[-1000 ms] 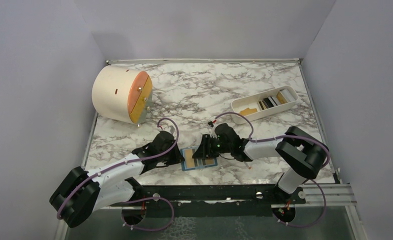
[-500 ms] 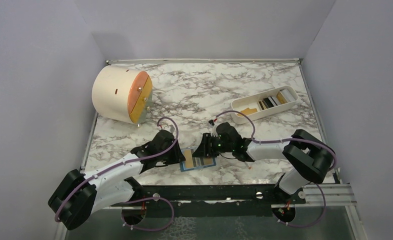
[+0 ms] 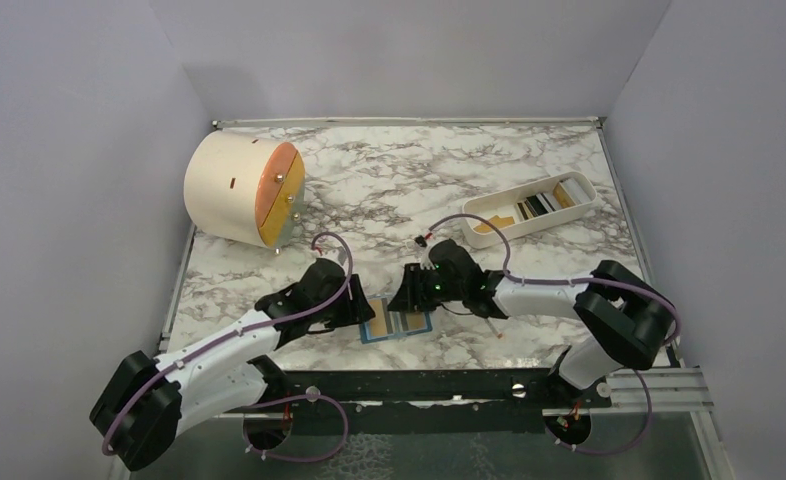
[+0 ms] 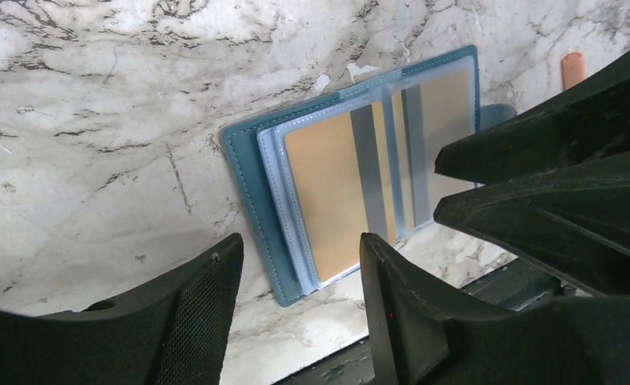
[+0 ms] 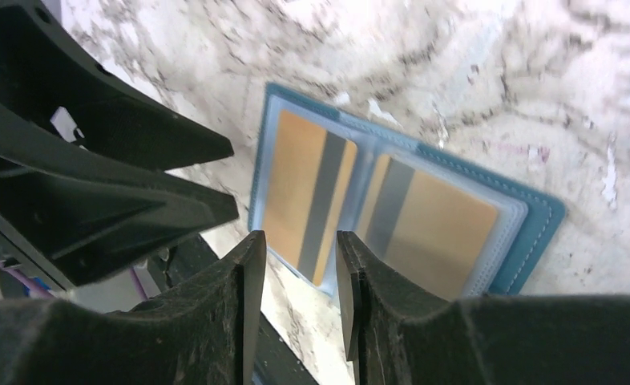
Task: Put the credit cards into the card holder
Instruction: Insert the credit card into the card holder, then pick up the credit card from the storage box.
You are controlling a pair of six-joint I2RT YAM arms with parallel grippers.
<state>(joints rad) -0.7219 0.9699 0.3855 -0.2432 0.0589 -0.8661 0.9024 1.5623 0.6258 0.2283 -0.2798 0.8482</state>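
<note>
The teal-blue card holder (image 3: 397, 323) lies open and flat near the table's front edge. Each of its two clear sleeves holds a gold credit card with a dark stripe (image 4: 328, 192) (image 4: 448, 104). The same two cards (image 5: 292, 184) (image 5: 448, 233) show in the right wrist view. My left gripper (image 4: 300, 265) hovers open over the holder's left edge (image 4: 252, 176), with nothing between its fingers. My right gripper (image 5: 300, 257) hangs over the holder, jaws narrowly apart and empty. The two grippers (image 3: 354, 312) (image 3: 406, 295) face each other closely across the holder.
A white oblong tray (image 3: 477, 210) at the back right holds several more cards (image 3: 544, 200). A round cream drawer box (image 3: 239, 190) stands at the back left. A thin stick with a red tip (image 3: 496, 333) lies right of the holder. The black front rail (image 3: 469, 385) runs just below.
My left gripper has opened from nearly shut and stayed over the card holder. The right gripper has kept its place and opening.
</note>
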